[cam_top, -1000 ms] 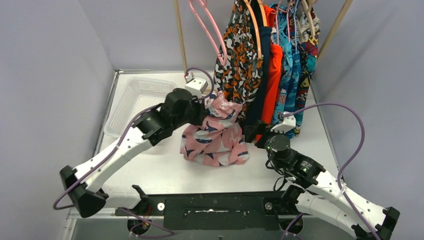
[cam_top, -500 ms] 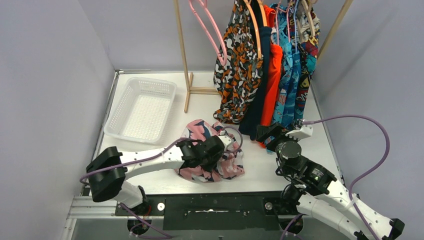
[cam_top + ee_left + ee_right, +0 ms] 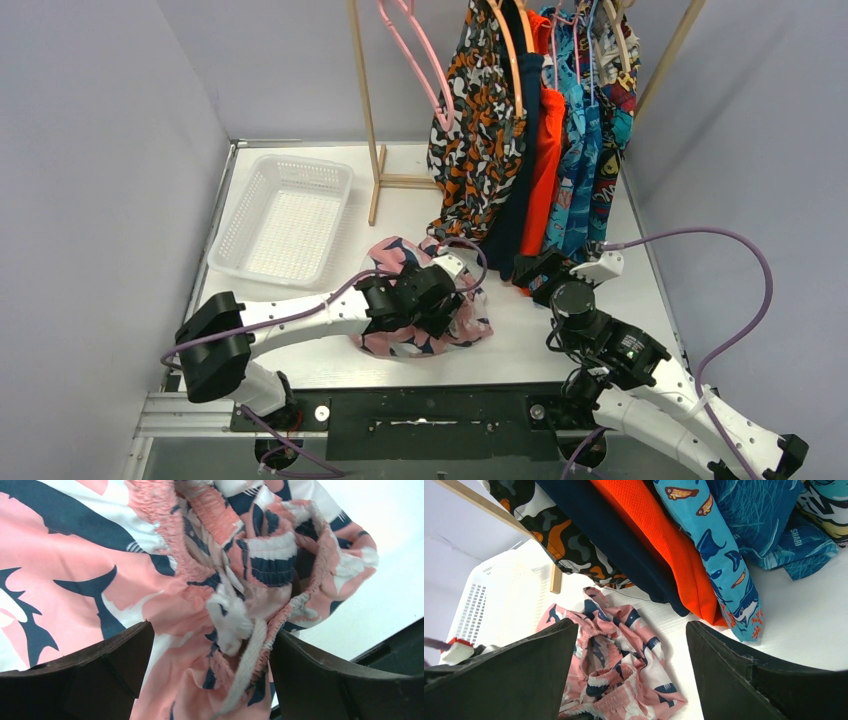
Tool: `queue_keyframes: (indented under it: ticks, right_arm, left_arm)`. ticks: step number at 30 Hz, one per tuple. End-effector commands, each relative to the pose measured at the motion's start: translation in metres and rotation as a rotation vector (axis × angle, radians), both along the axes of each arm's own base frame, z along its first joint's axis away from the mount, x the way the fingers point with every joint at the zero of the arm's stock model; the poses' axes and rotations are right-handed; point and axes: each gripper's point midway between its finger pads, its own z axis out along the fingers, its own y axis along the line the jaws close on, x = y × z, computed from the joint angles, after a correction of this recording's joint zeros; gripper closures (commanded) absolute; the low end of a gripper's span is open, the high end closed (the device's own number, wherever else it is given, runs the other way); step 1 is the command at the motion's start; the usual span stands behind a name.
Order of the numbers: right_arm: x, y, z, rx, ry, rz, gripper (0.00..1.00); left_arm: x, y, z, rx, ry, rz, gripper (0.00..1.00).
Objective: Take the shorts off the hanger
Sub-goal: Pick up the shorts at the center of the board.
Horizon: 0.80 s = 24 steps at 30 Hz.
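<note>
The pink shorts (image 3: 398,343) with navy-white print lie crumpled on the table (image 3: 300,345), off the empty pink hanger (image 3: 415,50). My left gripper (image 3: 448,298) hovers just over the heap with its jaws wide open. In the left wrist view the waistband and white drawstring (image 3: 250,655) lie loose between the fingers (image 3: 100,675). My right gripper (image 3: 535,268) stands open to the right of the heap, below the hanging shorts: black-orange (image 3: 475,130), navy (image 3: 520,160), orange-red (image 3: 545,170) and teal-blue (image 3: 580,180). The right wrist view shows the pink shorts (image 3: 619,665) between its open fingers (image 3: 764,675).
A white perforated basket (image 3: 285,215) sits at the back left of the table. The wooden rack post (image 3: 365,100) and its foot (image 3: 400,182) stand behind the heap. Grey walls close in both sides. A purple cable (image 3: 700,235) loops above the right arm.
The left gripper carried the pink shorts down from beside the rack to the table's front, then its jaws opened and let go. The right arm shifted only slightly.
</note>
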Motion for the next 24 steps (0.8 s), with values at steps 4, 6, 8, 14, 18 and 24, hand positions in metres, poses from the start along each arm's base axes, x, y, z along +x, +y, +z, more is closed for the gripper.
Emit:
queue_keyframes:
  ticks: [4,6,8,14,18,24]
  right_arm:
    - [0.001,-0.012,0.006,0.039,-0.021,-0.072,0.18]
    - [0.001,-0.014,0.007,0.038,-0.023,-0.077,0.18]
    - [0.0,-0.014,0.007,0.038,-0.02,-0.077,0.18]
    - [-0.001,-0.016,0.006,0.036,-0.009,-0.083,0.18]
    - [-0.001,-0.017,0.004,0.032,-0.008,-0.089,0.18]
    - [0.0,-0.018,0.004,0.019,-0.009,-0.093,0.18]
  left_arm:
    - [0.037,0.001,-0.016,-0.067,0.128,0.003,0.17]
    - [0.034,-0.003,-0.029,-0.039,0.151,-0.013,0.17]
    - [0.025,-0.008,-0.046,-0.027,0.202,-0.03,0.16]
    - [0.0,0.023,-0.112,0.202,0.301,0.056,0.16]
    - [-0.009,0.035,-0.128,0.291,0.29,0.076,0.32]
    - [0.0,0.024,-0.106,0.22,0.224,0.092,0.8]
